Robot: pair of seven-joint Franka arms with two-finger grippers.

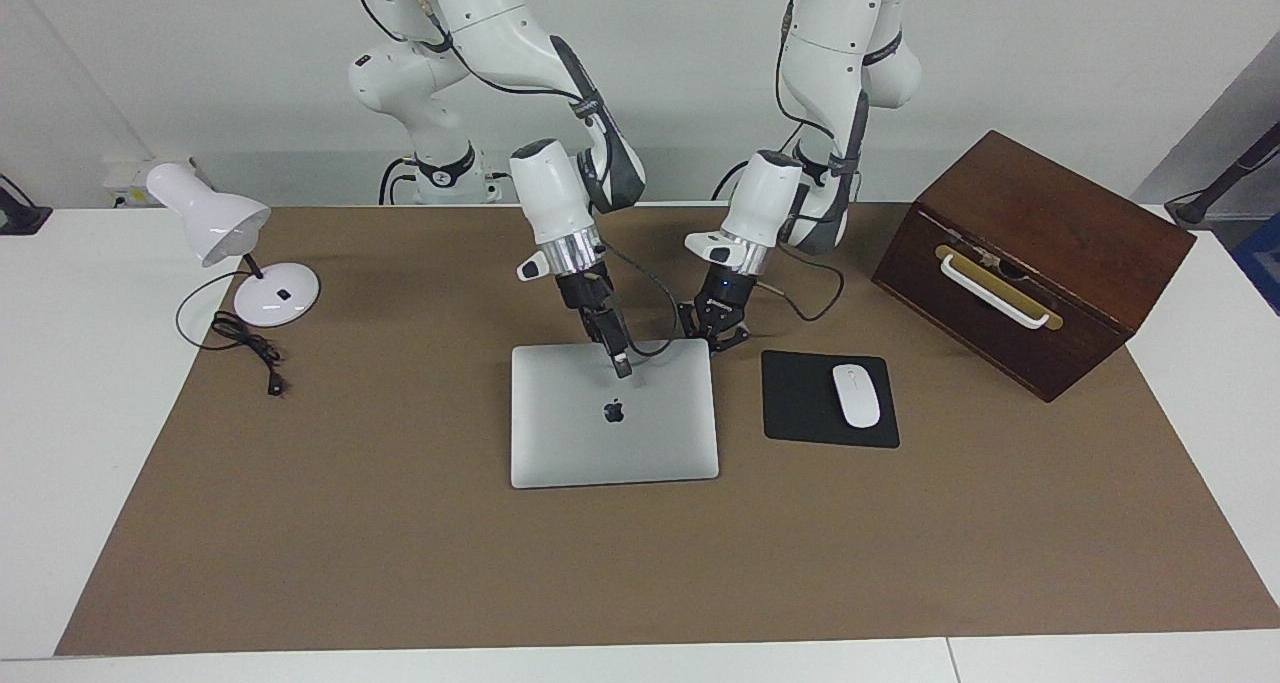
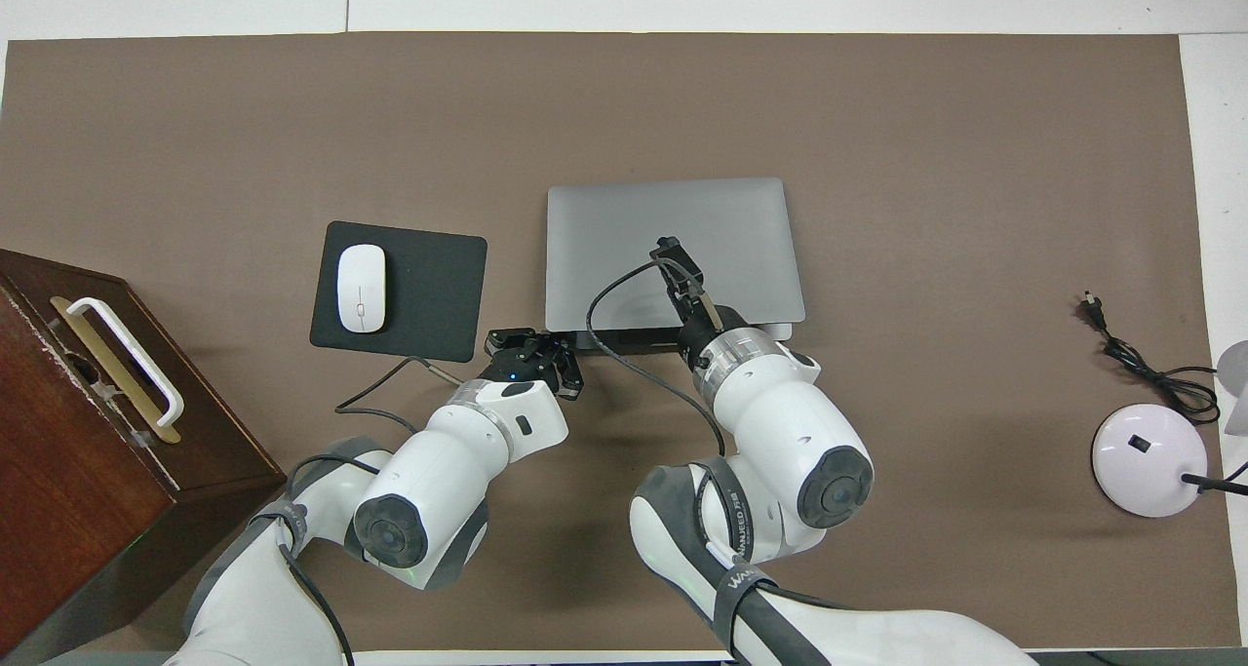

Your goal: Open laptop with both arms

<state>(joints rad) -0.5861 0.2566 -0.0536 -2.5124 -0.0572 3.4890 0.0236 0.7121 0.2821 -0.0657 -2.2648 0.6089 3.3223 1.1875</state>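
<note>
The silver-grey laptop [image 1: 610,443] lies partly open on the brown mat, apple logo up; it also shows in the overhead view [image 2: 741,247]. My right gripper [image 1: 622,366] points down with its fingers apart, its tip on or just above the lid near the logo, also in the overhead view [image 2: 669,250]. My left gripper [image 1: 715,335] is open and low at the laptop's corner nearest the robots, toward the left arm's end of the table, also in the overhead view [image 2: 536,346]. I cannot tell if it touches the edge.
A black mouse pad [image 1: 800,403] with a white mouse [image 1: 856,395] lies beside the laptop toward the left arm's end. A brown wooden box [image 1: 1040,253] stands past it. A white desk lamp [image 1: 215,225] with its cord stands toward the right arm's end.
</note>
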